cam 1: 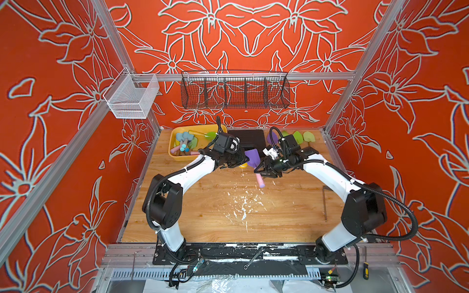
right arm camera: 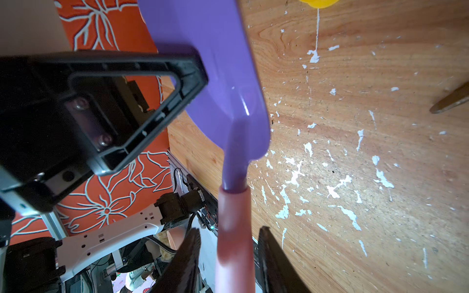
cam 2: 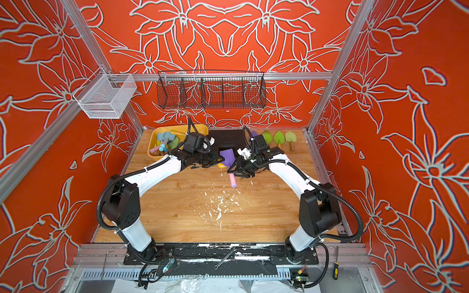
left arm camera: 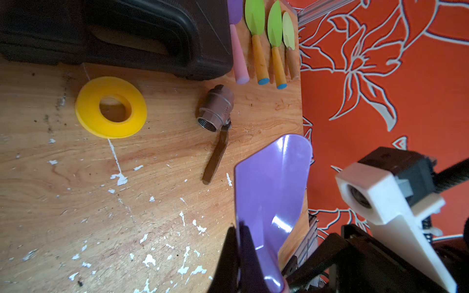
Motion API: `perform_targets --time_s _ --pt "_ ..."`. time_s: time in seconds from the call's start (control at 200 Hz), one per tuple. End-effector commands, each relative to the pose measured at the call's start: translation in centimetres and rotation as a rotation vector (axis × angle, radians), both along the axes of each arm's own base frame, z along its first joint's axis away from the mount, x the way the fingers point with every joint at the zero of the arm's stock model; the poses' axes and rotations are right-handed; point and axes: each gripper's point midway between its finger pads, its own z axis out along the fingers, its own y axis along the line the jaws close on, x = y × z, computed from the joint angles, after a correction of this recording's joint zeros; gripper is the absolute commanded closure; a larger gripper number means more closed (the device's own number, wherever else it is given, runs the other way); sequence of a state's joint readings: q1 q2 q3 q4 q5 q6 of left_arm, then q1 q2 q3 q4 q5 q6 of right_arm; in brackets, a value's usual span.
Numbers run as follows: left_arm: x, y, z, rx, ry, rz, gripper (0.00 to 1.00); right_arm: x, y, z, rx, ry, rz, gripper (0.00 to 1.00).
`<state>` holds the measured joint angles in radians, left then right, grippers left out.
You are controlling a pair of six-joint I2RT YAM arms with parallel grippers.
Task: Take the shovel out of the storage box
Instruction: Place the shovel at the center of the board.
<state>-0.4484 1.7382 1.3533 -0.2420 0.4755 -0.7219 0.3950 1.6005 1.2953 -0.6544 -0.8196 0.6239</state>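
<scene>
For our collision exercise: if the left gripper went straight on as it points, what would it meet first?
Probably the right gripper, facing the left gripper across the purple shovel; depth unclear.

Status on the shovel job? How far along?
Done: a purple plastic shovel with a pink handle is clear of the shallow yellow plastic tub, in the air over the wooden table. In hand: left end effector is shut on its blade; right end effector stands open around the handle. Left: set it down, perhaps by the green-bladed shovels at the far edge; more shovels lie in the tub.
</scene>
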Motion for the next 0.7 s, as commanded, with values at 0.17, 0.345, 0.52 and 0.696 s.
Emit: perform_targets --time_s 0.17,0.345,0.52,0.696 --pt "0.5 1.2 0.5 0.037 0.028 0.087 1.00 -0.5 -1.1 -0.4 -0.142 -0.034 0.005 0.41" --pt "0.5 1.7 -0.4 0.116 0.072 0.109 1.00 -0.9 -1.8 -0.6 -0.274 -0.072 0.031 0.40" --pt "0.5 1.8 -0.7 0.129 0.095 0.122 1.00 -1.7 -1.3 -1.2 -0.413 -0.121 0.094 0.40" --pt "0.6 1.4 -0.9 0.131 0.105 0.113 1.00 -1.6 -0.6 -1.7 -0.501 -0.166 0.136 0.46"
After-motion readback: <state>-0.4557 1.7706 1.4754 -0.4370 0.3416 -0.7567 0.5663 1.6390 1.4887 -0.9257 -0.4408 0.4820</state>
